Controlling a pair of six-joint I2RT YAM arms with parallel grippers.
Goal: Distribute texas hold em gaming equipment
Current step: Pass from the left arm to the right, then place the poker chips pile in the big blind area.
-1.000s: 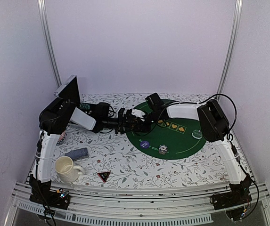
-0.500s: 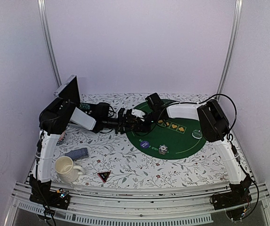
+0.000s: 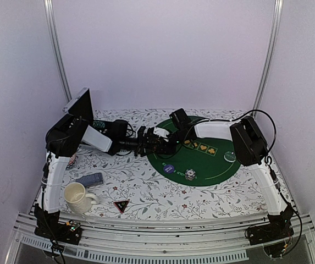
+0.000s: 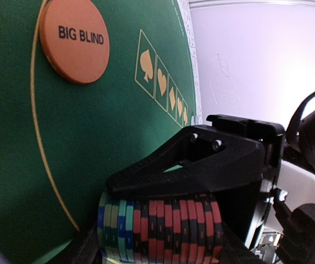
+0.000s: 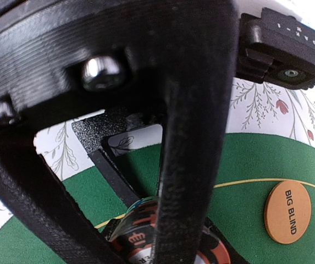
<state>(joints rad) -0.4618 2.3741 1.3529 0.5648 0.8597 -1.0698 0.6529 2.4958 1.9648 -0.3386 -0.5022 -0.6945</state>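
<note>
Both grippers meet at the left edge of the green mat (image 3: 215,168). My left gripper (image 3: 156,146) (image 4: 160,245) is shut end to end on a sideways stack of poker chips (image 4: 162,228), mostly red and black, with green and blue ones at one end. My right gripper (image 3: 164,137) (image 5: 146,242) closes across the same stack (image 5: 138,234); one of its fingers (image 4: 201,162) lies on the chips' rims. An orange BIG BLIND button (image 4: 75,41) (image 5: 287,215) lies on the mat beside them. A blue button (image 3: 170,169) and a small chip stack (image 3: 190,175) sit on the mat's near part.
Grey-blue cards (image 3: 89,180), a cream mug (image 3: 78,197) and a black triangular marker (image 3: 121,205) lie at the near left on the floral cloth. A pale round disc (image 3: 231,156) sits at the mat's right edge. Purple walls close in the table.
</note>
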